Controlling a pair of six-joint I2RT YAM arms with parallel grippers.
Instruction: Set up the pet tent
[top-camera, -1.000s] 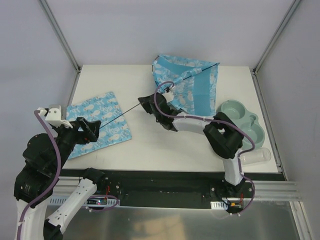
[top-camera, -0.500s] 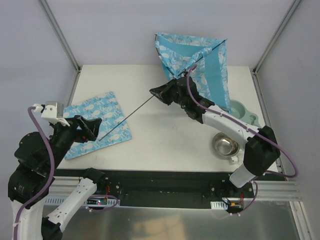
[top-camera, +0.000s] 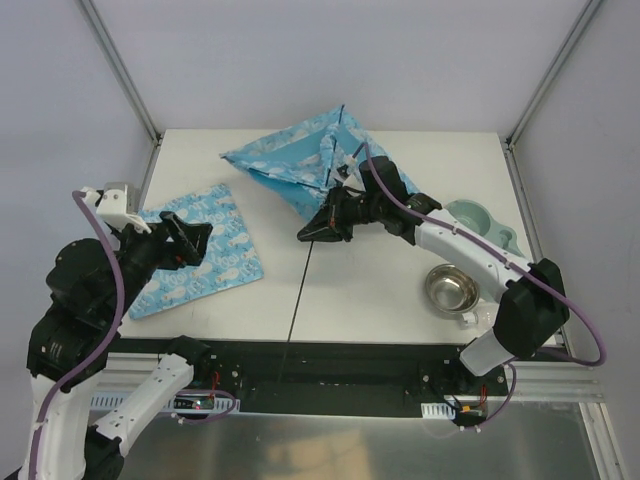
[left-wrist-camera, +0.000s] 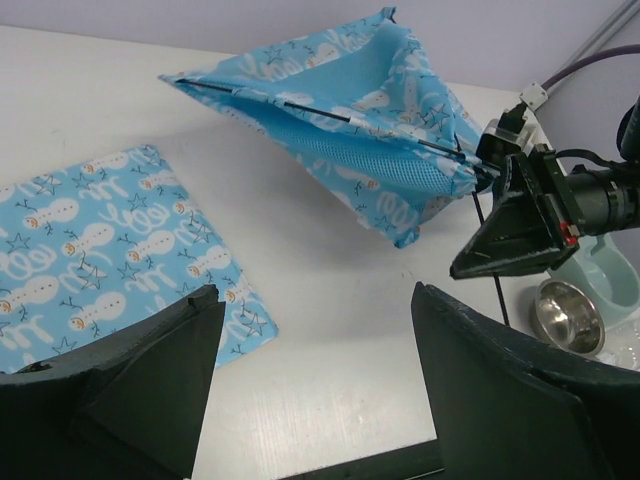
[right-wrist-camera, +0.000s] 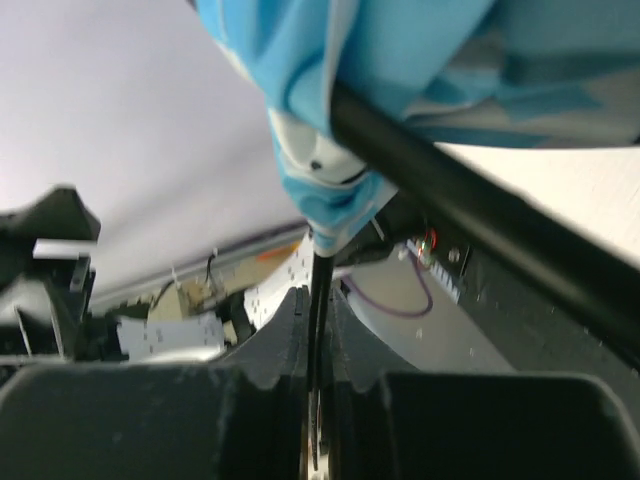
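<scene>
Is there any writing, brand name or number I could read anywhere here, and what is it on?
The only readable text is in the blue print.
Tent: printed snowmen, stars and cursive words, seemingly "Hello".
Mat: the same print, cursive words included.
Small white part on the rail by the right arm's base: any marking is too small to read.

A flat blue printed mat (top-camera: 200, 250) is lying on the left of the white worktop (top-camera: 370, 290). A steel bowl (top-camera: 450, 289) is sitting toward the right, beside a pale green feeder (top-camera: 478, 218).
</scene>
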